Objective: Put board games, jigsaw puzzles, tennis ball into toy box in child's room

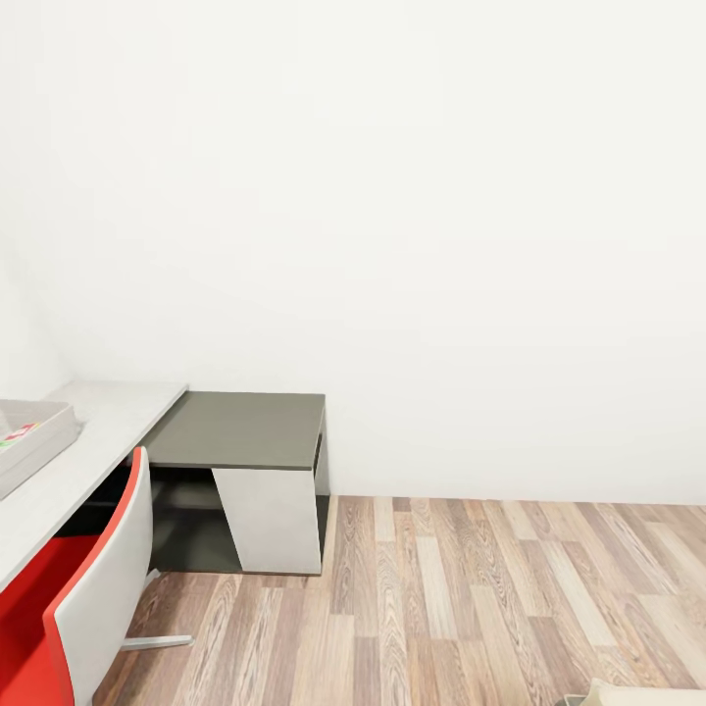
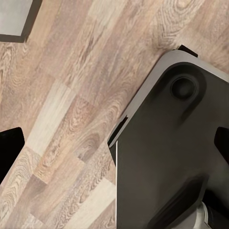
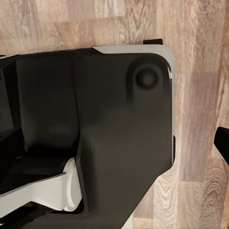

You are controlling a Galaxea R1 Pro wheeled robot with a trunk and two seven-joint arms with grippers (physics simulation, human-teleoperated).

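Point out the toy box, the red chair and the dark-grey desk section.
toy box (image 1: 44, 439): head view, on its light-grey outer wall near the corner.
red chair (image 1: 98, 598): head view, on the pale back of the backrest.
dark-grey desk section (image 1: 240, 429): head view, on its flat top.

Chair (image 1: 93, 588), red seat with white back shell, metal leg, stands on wood-plank floor (image 1: 471, 598). Plain white wall (image 1: 392, 216) behind chair. Pale object (image 1: 637, 696) on floor, far from chair; cut off, unidentifiable.
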